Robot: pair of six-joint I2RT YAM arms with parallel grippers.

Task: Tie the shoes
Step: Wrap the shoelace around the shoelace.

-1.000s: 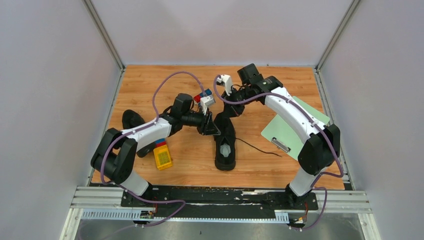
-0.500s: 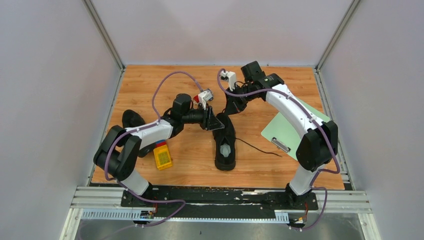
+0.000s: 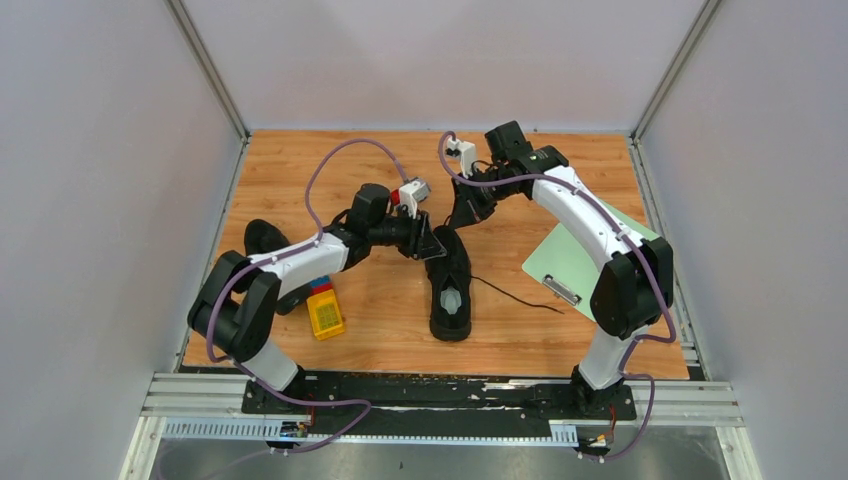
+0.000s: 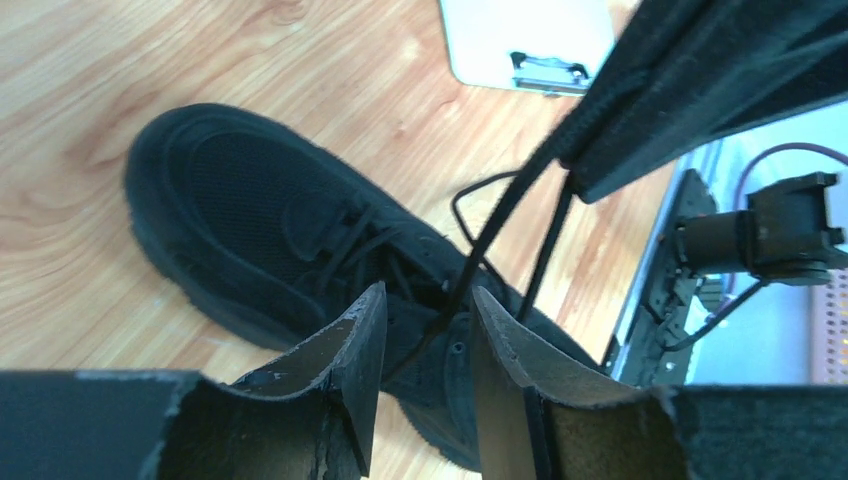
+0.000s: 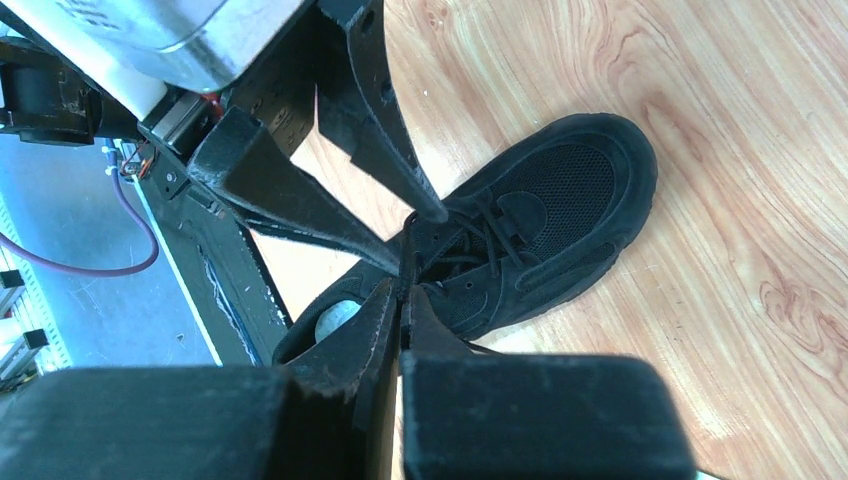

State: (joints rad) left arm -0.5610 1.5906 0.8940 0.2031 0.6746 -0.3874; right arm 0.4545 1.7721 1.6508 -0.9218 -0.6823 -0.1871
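Pinching the lace (image 4: pixel 500 215) taut, our right pincer (image 5: pixel 402 300) is clamped shut so, we judge, our half-open left pincer (image 4: pixel 428 300), astride it, can take over; the black sneaker (image 4: pixel 250 220) lies beneath both

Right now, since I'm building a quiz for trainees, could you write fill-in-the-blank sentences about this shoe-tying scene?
The right gripper is shut on a thin black ___ of the black fabric sneaker. The left gripper, over that sneaker, is ___ rather than shut. The pale green clipboard lies on the ___ arm's side of the wooden table.
Missing: lace; open; right.
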